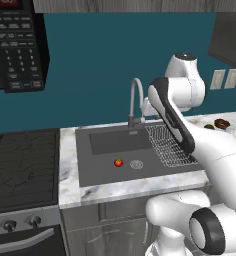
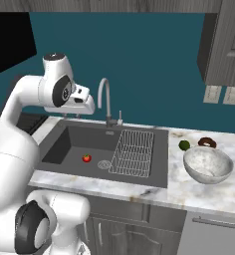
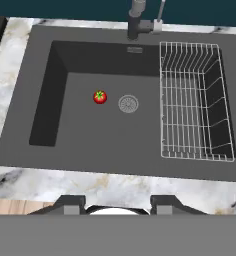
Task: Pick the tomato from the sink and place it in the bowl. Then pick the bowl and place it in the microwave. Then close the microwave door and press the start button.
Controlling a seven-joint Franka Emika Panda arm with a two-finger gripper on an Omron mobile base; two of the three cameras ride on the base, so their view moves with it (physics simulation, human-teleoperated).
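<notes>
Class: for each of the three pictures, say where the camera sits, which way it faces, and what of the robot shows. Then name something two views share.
Left base view: behind the arm to its left, facing forward and down at the sink, microwave and stove; white arm lower right.
Right base view: behind to its right, facing sink and bowl; arm lower left.
Hand view: on the hand, looking down into the sink; fingers at the bottom, apart.
Shared: the tomato beside the drain.
</notes>
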